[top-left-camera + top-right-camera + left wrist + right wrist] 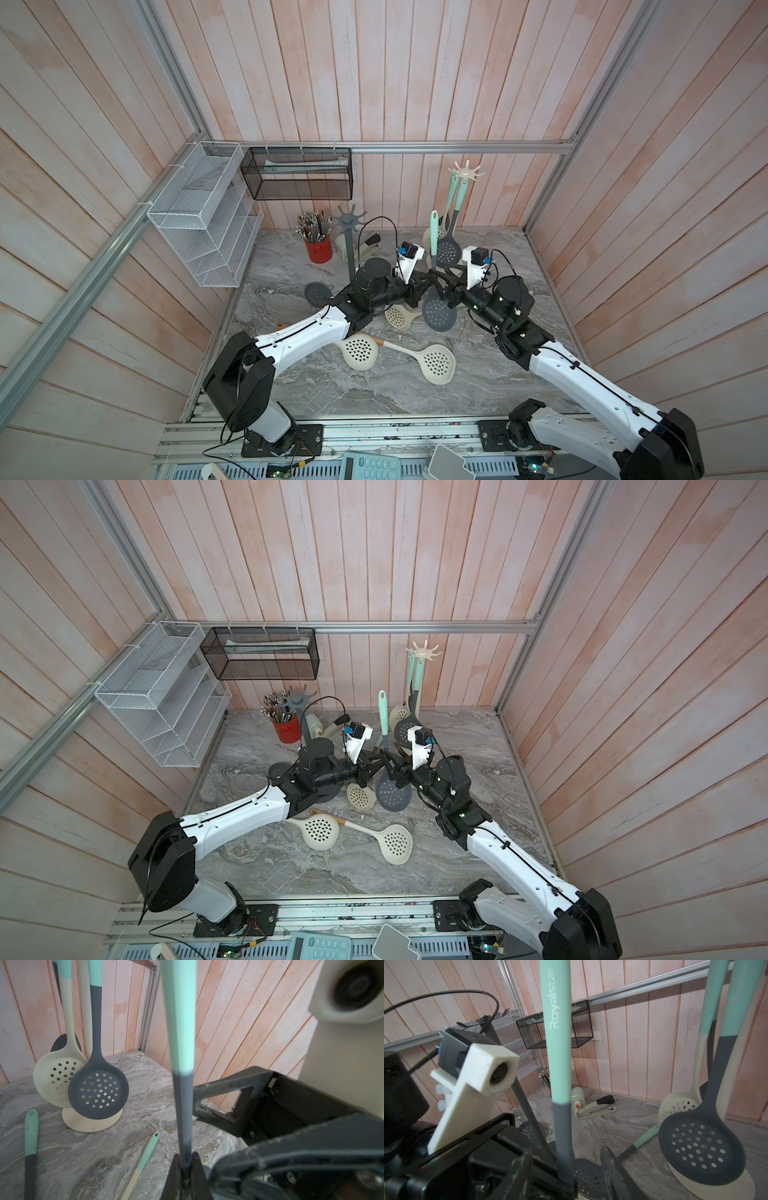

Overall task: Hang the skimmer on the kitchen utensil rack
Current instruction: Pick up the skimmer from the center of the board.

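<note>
A skimmer stands upright over the middle of the table, mint handle (434,235) up and grey perforated head (439,312) down. My left gripper (185,1160) is shut on its grey stem (182,1109), low down near the head. My right gripper (565,1167) is open around the same stem (562,1136), with a gap on each side. The two grippers meet at the skimmer in both top views (428,282) (390,764). A cream utensil rack (466,170) stands at the back with skimmers (449,249) hanging from it. A grey rack (351,218) stands to the left, bare.
Loose skimmers lie on the marble: cream ones (359,351) (436,363) (399,316) and a grey one (318,293). At the back stand a red pen cup (319,249) and a stapler (368,245). A white wire shelf (199,216) and black mesh basket (297,174) hang on the wall.
</note>
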`<action>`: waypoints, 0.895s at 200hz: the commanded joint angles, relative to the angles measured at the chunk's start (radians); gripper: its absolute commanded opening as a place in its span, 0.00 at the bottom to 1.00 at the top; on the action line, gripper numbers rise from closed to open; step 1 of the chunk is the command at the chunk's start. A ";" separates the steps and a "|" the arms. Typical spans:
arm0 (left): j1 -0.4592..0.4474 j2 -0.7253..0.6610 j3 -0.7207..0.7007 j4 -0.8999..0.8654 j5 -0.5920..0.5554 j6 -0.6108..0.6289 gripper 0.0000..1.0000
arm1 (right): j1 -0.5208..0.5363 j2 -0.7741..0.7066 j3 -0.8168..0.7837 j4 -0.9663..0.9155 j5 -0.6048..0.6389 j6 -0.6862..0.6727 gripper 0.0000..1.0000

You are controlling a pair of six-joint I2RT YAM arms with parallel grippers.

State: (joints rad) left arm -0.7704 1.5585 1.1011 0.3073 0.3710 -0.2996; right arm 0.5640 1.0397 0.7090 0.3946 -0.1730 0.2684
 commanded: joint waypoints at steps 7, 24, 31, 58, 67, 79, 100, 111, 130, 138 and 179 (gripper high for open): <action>-0.010 -0.016 -0.006 0.020 -0.026 0.018 0.00 | 0.013 0.030 0.068 -0.013 0.056 -0.040 0.52; -0.014 -0.016 -0.006 0.010 -0.026 0.034 0.00 | 0.012 0.040 0.093 -0.030 0.067 -0.061 0.50; -0.016 -0.017 -0.007 0.008 -0.027 0.040 0.00 | 0.013 0.044 0.104 -0.036 0.067 -0.067 0.49; -0.026 -0.021 -0.018 0.010 -0.032 0.055 0.00 | 0.011 0.076 0.144 -0.064 0.066 -0.088 0.45; -0.026 -0.020 -0.021 0.013 -0.035 0.055 0.00 | 0.010 0.085 0.155 -0.072 0.068 -0.092 0.42; -0.027 -0.024 -0.025 0.015 -0.038 0.053 0.00 | 0.010 0.092 0.161 -0.072 0.069 -0.092 0.39; -0.026 -0.023 -0.023 0.012 -0.040 0.054 0.00 | 0.012 0.100 0.162 -0.071 0.056 -0.092 0.34; -0.026 -0.024 -0.016 0.006 -0.040 0.055 0.00 | 0.012 0.102 0.157 -0.069 0.056 -0.092 0.32; -0.026 -0.020 -0.010 0.004 -0.048 0.053 0.00 | 0.012 0.096 0.143 -0.061 0.051 -0.098 0.30; -0.026 -0.019 -0.005 0.001 -0.047 0.053 0.00 | 0.010 0.094 0.136 -0.056 0.050 -0.098 0.29; -0.026 -0.006 0.023 -0.016 -0.041 0.048 0.00 | 0.003 0.099 0.134 -0.069 0.058 -0.123 0.16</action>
State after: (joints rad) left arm -0.7948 1.5578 1.0920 0.2882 0.3321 -0.2619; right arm 0.5751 1.1370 0.8440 0.3393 -0.1341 0.1772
